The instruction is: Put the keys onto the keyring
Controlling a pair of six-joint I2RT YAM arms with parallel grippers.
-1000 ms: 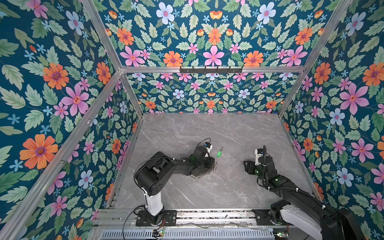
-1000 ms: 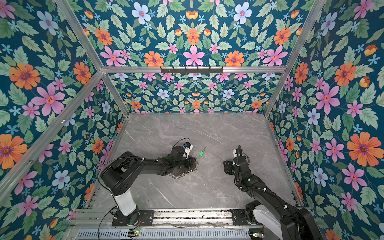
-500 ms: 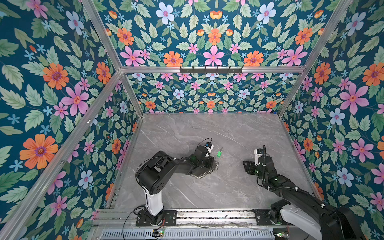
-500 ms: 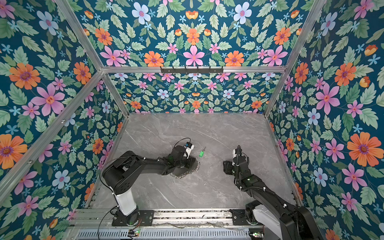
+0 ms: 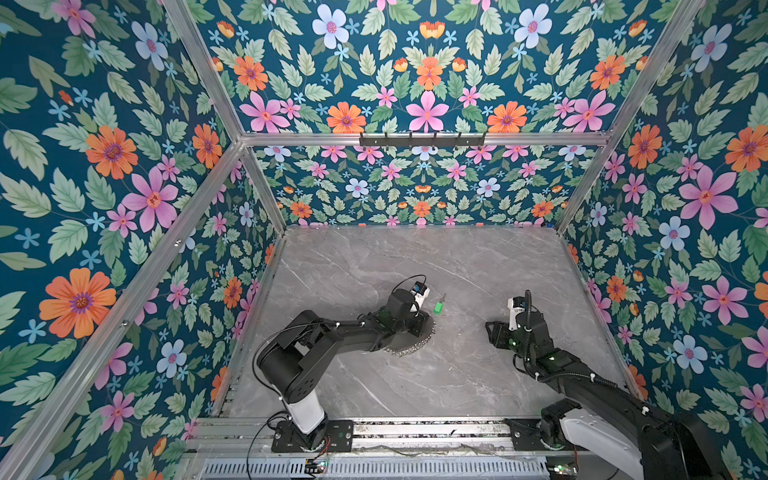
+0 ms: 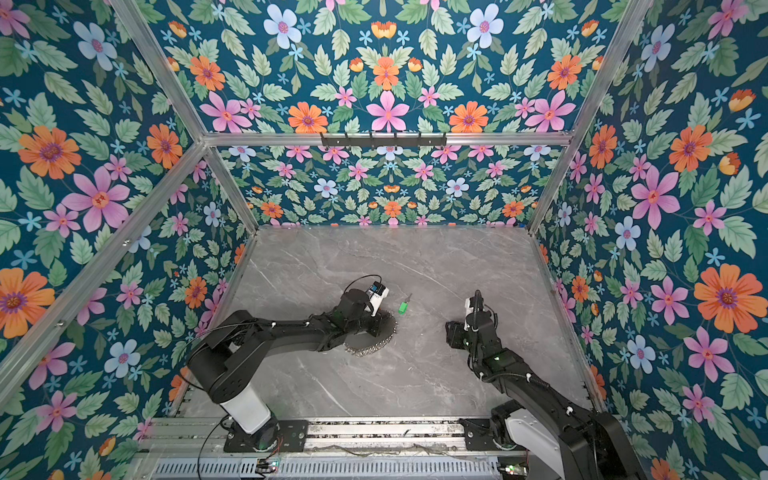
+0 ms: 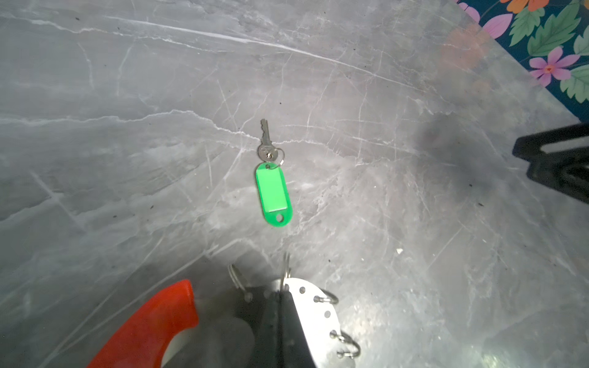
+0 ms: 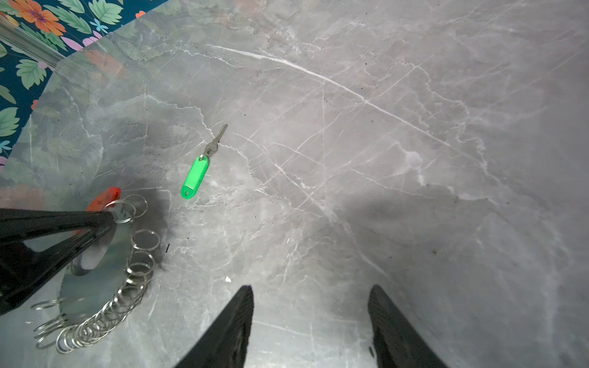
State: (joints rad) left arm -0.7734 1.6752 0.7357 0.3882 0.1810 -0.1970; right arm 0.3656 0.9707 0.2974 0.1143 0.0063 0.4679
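Grey marble table (image 5: 415, 266); green-tagged key (image 7: 273, 191) just beyond left gripper (image 7: 280, 298) clamped on keyring (image 7: 314, 315); right gripper (image 8: 310, 290) agape, well apart

grey marble tabletop (image 5: 415, 257), floral wall panels (image 5: 104, 166), black hook rail (image 5: 422, 140)

Left hand (image 7: 278, 298) clamped tight, right hand (image 8: 310, 291) parted

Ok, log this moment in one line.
left pincer: shut on keyring | right pincer: open, empty | key: flat on table, apart from keyring
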